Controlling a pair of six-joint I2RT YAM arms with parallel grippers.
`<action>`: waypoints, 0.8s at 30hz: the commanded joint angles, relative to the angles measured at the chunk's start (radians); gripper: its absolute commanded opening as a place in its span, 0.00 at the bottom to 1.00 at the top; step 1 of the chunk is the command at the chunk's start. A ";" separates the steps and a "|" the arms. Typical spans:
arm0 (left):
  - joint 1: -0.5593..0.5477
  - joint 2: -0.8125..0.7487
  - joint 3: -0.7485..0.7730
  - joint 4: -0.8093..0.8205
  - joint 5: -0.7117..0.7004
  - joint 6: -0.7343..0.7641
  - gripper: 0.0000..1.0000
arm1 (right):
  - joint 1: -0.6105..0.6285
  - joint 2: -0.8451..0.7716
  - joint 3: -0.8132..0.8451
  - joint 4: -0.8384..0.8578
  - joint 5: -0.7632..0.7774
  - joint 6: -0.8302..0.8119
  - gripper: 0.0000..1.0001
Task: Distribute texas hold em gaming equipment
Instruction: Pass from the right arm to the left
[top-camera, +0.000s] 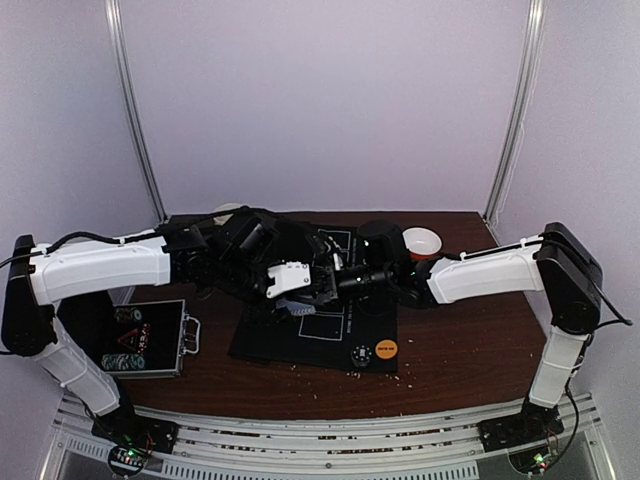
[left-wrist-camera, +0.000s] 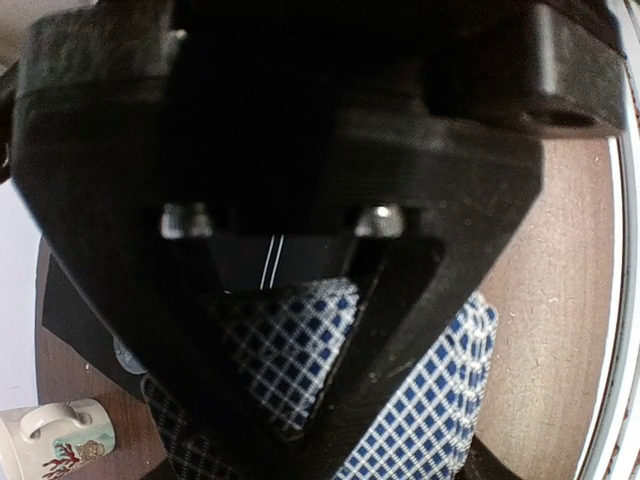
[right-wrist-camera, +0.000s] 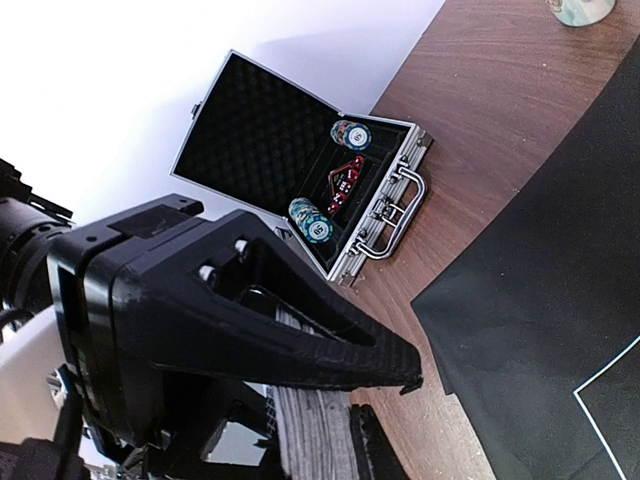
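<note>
My left gripper hovers over the black mat, shut on a deck of cards with blue-and-white checked backs. In the left wrist view the deck lies under the gripper, and one checked card shows through the gap between the fingers. My right gripper meets it from the right. In the right wrist view its fingers stand apart at the tip, with the deck's edge between them. An orange button disc and a white-black one lie on the mat's near edge.
An open metal case with poker chips sits at the left, near the table's front edge. A red-and-white bowl stands at the back right. A white patterned mug stands beside the mat. The table is brown wood.
</note>
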 joint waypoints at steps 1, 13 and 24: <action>0.013 -0.035 -0.009 0.067 0.008 0.010 0.55 | 0.015 -0.049 0.007 0.022 -0.033 -0.012 0.12; 0.015 -0.058 -0.015 0.061 0.027 0.005 0.47 | 0.014 -0.070 0.016 -0.102 0.059 -0.092 0.38; 0.017 -0.057 -0.029 0.055 0.004 -0.007 0.47 | 0.001 -0.118 0.004 -0.223 0.119 -0.154 0.39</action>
